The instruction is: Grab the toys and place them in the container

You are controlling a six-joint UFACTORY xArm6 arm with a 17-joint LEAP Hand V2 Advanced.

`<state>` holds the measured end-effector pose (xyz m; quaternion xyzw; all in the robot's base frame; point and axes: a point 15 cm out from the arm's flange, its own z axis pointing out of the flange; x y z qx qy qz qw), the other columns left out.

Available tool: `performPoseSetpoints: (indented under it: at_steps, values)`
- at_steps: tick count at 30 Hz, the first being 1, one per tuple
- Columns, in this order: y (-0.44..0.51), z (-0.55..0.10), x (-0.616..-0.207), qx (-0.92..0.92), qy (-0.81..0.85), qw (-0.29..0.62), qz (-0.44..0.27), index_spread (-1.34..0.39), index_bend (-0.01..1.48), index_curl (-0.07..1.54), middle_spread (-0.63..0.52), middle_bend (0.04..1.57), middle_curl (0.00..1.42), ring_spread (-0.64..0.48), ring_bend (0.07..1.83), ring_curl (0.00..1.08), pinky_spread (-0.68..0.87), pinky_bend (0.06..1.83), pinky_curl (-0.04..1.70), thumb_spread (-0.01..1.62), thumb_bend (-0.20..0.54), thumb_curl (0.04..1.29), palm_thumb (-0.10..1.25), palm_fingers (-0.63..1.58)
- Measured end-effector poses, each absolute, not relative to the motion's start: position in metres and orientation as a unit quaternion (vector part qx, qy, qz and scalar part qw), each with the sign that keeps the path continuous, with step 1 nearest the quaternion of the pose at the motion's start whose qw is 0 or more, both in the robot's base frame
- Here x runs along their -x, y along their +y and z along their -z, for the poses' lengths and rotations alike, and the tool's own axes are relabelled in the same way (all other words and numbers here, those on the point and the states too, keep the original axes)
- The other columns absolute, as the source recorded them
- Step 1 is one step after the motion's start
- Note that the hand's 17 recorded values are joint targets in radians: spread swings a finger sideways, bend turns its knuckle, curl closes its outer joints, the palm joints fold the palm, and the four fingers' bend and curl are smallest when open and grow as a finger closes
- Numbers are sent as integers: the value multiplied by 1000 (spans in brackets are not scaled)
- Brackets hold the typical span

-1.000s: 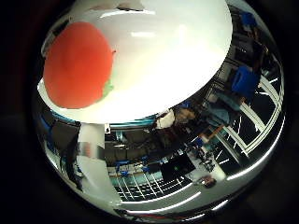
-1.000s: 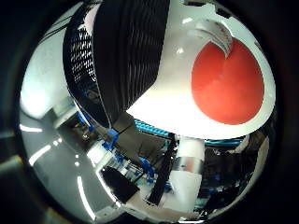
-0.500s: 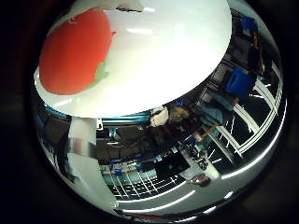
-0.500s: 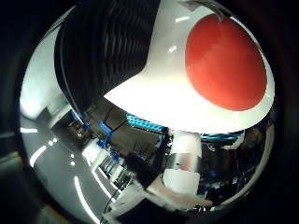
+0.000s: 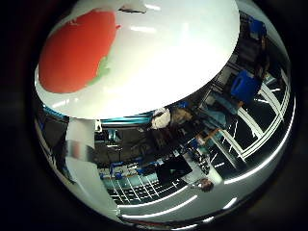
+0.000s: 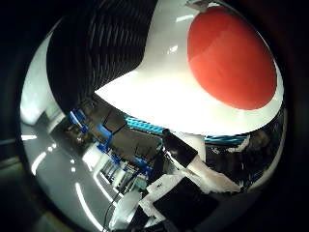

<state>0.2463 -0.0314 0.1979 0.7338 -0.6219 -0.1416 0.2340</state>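
Here, a red toy (image 6: 231, 55) lies on the white tabletop (image 5: 183, 57) near the palm, beside a black container (image 6: 104, 48); finger state cannot be told.

The white worktop (image 5: 163, 62) carries two things — a red tomato toy (image 6: 231, 55) with a green stem, and a black ribbed container (image 6: 104, 46) beside it.

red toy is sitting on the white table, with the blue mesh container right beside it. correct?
Not quite. The container is black, not blue; the thumb side palm view shows its dark mesh wall on the white table. The rest holds: the red toy lies on the table, close by the container.
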Motion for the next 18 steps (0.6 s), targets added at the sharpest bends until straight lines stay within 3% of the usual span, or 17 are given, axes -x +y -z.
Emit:
performPoseSetpoints:
  at_steps: [6, 13, 16, 18]
  values:
    - [-35, -192, -247, -734, -617, 249, 134, -75, 155, 270, 191, 280, 337, 295, 470, 213, 506, 835, 213, 997, -25, 319, 613, 105]
    - [-36, -160, -208, -731, -601, 282, 158, -87, 165, 279, 168, 273, 341, 287, 453, 215, 501, 819, 205, 994, -25, 315, 626, 114]
    - [-36, -158, -209, -735, -597, 286, 148, -102, 175, 294, 122, 297, 352, 265, 444, 214, 491, 767, 191, 992, -21, 320, 645, 157]
    - [-38, -159, -211, -736, -594, 292, 139, -121, 173, 307, 29, 343, 374, 207, 464, 223, 458, 711, 173, 993, -16, 329, 686, 219]
